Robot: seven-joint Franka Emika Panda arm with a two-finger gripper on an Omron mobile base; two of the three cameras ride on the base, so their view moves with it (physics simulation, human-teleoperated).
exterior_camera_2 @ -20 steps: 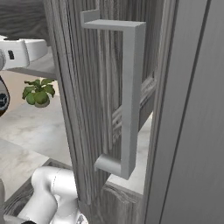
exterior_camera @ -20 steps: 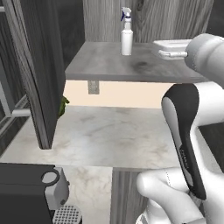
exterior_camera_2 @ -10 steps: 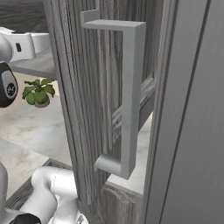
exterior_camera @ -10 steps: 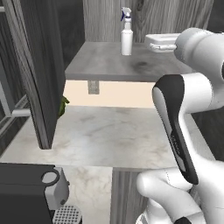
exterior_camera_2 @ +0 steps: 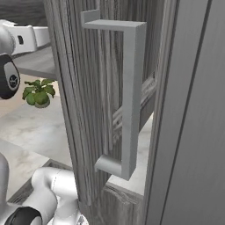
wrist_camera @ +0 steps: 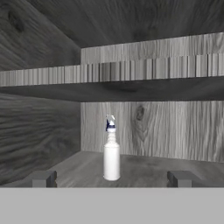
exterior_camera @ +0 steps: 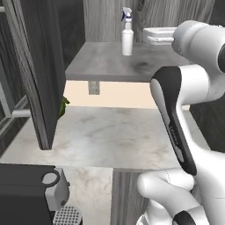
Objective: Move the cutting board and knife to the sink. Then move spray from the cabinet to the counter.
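Arm: you had it reaching up at shelf height, the gripper (wrist_camera: 111, 178) pointing level into the cabinet (wrist_camera: 39, 131).
Pincer: your jaws stood wide apart, holding nothing.
Surroundings: grey shelf (exterior_camera: 110, 66) above the marbled counter (exterior_camera: 114, 136); dark door (exterior_camera: 37, 66) open.
Spray (wrist_camera: 111, 151): upright on the shelf, straight ahead between your fingertips (wrist_camera: 43, 178), apart from them.
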